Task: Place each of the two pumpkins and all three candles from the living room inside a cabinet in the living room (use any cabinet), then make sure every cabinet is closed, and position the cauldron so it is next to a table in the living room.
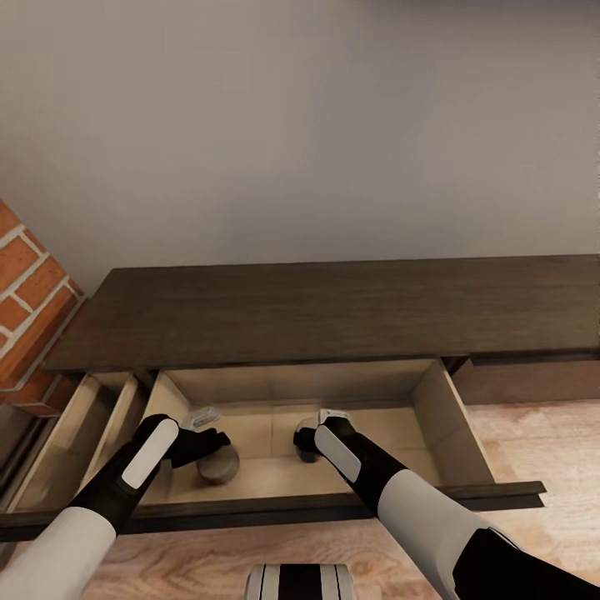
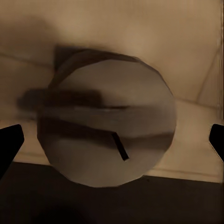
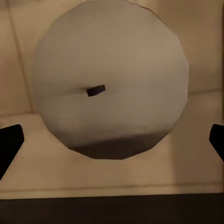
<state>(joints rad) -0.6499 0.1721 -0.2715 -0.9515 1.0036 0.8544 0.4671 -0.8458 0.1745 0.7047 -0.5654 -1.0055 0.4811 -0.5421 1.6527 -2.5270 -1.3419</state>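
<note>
Both my arms reach down into the open drawer of the long dark cabinet, and I judge this to be the stowing step for the candles. My left claw hangs just above one candle standing on the pale drawer floor near the front; its fingertips sit wide apart at either side of the wrist view, so it is released and holds nothing. My right claw is likewise spread, released, over a second candle that rests on the drawer floor beside it. Both candles look set down. Next I should lift both claws straight up clear of the drawer walls, without nudging either candle, before fetching the remaining items.
</note>
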